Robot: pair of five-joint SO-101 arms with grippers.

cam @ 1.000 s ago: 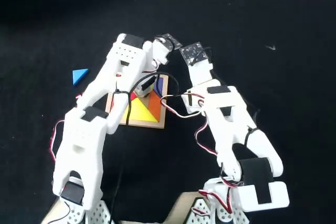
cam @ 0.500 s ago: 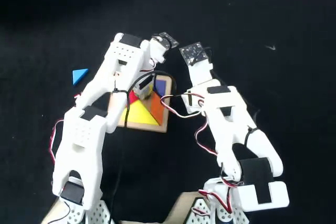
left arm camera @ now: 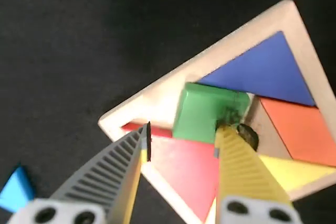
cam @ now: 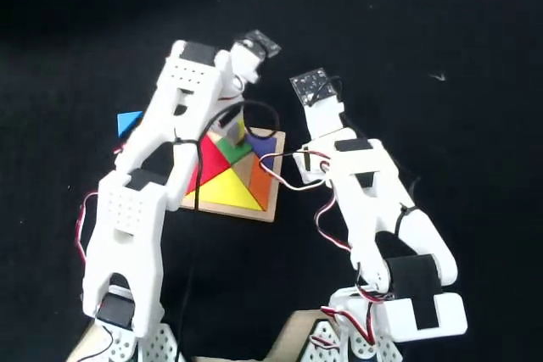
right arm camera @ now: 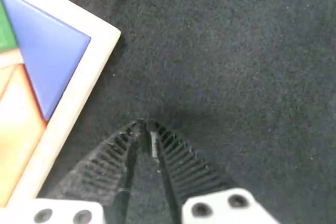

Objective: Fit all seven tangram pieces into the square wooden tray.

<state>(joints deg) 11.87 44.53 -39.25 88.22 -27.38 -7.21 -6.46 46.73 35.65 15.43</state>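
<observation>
The square wooden tray (cam: 227, 207) lies turned at an angle under my left arm. In it lie red (cam: 204, 171), yellow (cam: 227, 190), orange (cam: 260, 181), dark blue (cam: 264, 145) and green (cam: 234, 149) pieces. My left gripper (left arm camera: 181, 134) hangs open over the tray, its fingers straddling the green square (left arm camera: 206, 110) and the tip of the red triangle (left arm camera: 184, 170). A small light-blue triangle (cam: 129, 121) lies on the cloth left of the tray. My right gripper (right arm camera: 145, 127) is shut and empty, tips on the cloth just outside the tray's corner (right arm camera: 103, 39).
Black cloth covers the table (cam: 441, 142), with open room to the right and at the back. The right arm (cam: 356, 175) stands close to the tray's right side. Loose cables (cam: 284, 177) hang between the two arms.
The tray has slid a little toward the front right and turned. My left arm has swung back and left, uncovering more of the pieces. The right arm has stayed put.
</observation>
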